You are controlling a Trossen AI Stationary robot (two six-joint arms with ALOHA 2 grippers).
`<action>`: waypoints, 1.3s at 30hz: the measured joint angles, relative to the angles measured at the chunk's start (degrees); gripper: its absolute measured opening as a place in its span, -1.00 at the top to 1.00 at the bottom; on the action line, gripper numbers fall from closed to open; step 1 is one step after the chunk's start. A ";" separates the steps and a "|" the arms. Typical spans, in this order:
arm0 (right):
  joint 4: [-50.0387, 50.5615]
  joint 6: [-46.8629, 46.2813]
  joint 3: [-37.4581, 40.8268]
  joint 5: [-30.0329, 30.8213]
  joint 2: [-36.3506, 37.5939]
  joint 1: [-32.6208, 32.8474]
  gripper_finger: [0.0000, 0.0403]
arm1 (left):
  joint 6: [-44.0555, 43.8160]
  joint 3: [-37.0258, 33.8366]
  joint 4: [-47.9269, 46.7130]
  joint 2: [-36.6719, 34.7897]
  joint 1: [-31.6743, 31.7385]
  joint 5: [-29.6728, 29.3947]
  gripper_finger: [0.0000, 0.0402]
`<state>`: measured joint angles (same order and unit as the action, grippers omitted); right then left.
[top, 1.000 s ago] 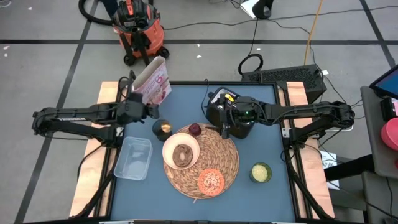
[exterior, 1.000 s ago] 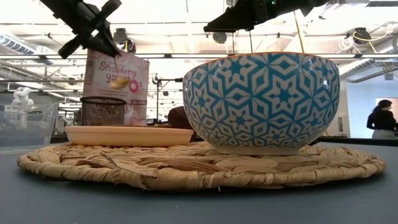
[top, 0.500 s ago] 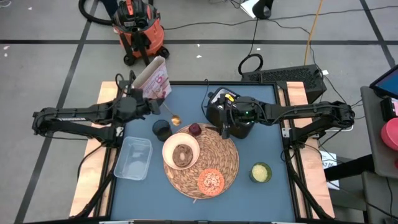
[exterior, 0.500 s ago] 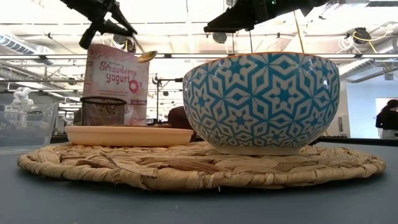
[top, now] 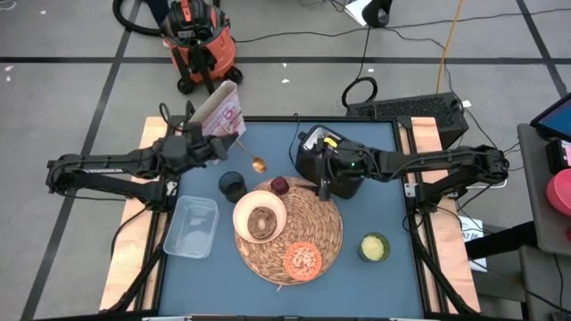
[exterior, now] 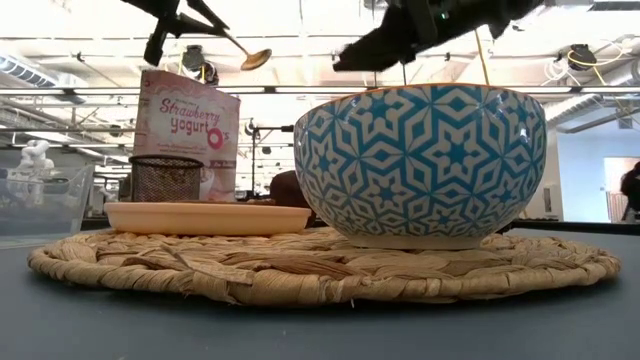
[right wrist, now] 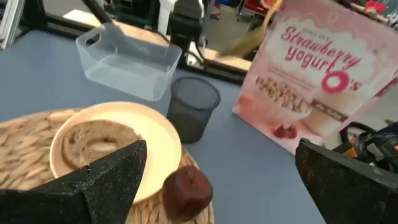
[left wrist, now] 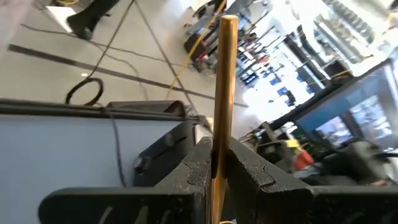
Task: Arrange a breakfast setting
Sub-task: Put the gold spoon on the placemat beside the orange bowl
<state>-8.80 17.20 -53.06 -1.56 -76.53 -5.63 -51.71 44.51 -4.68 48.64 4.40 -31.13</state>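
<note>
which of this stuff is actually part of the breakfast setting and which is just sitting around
Part of the setting: straw placemat, cream bowl, dark-red fruit, orange dish, dark cup, cereal box, gold-coloured metal spoon held up by the left gripper.

Just lying about: clear plastic tub, green-yellow cup.

My two dark fingers (left wrist: pixel 249 177) are pressed together on the thin handle of the gold-coloured metal spoon (left wrist: pixel 222 93), which stands straight up between them and runs well past their tips; its bowl is out of sight here. Beyond my left gripper (left wrist: pixel 217 168) lies the blue bench (left wrist: pixel 62 149), bare on this side, with a black cable (left wrist: pixel 115 140) trailing across it. At the bench's far edge sits a dark boxy device (left wrist: pixel 165 149). Farther off is grey floor with dark tape lines, a coiled cable (left wrist: pixel 84 93), and blurred room clutter.
</note>
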 joint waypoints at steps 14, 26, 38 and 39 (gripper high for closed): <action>-30.09 -4.07 13.38 -0.22 0.00 0.00 -0.98 | 2.04 0.00 6.73 1.19 0.02 1.53 0.82; -28.33 -13.34 6.08 -0.17 0.00 0.00 -0.98 | 2.08 0.02 13.91 8.32 0.02 1.97 0.82; -24.14 -7.25 -0.68 0.01 0.04 0.05 -0.98 | 1.53 0.02 21.80 14.44 0.00 4.19 0.82; -23.50 -6.57 -0.68 0.01 0.04 0.09 -0.98 | 1.45 0.02 22.21 14.73 0.02 4.19 0.82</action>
<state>-32.30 10.63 -53.74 -1.55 -76.49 -5.54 -50.25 44.53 17.53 63.36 4.43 -26.94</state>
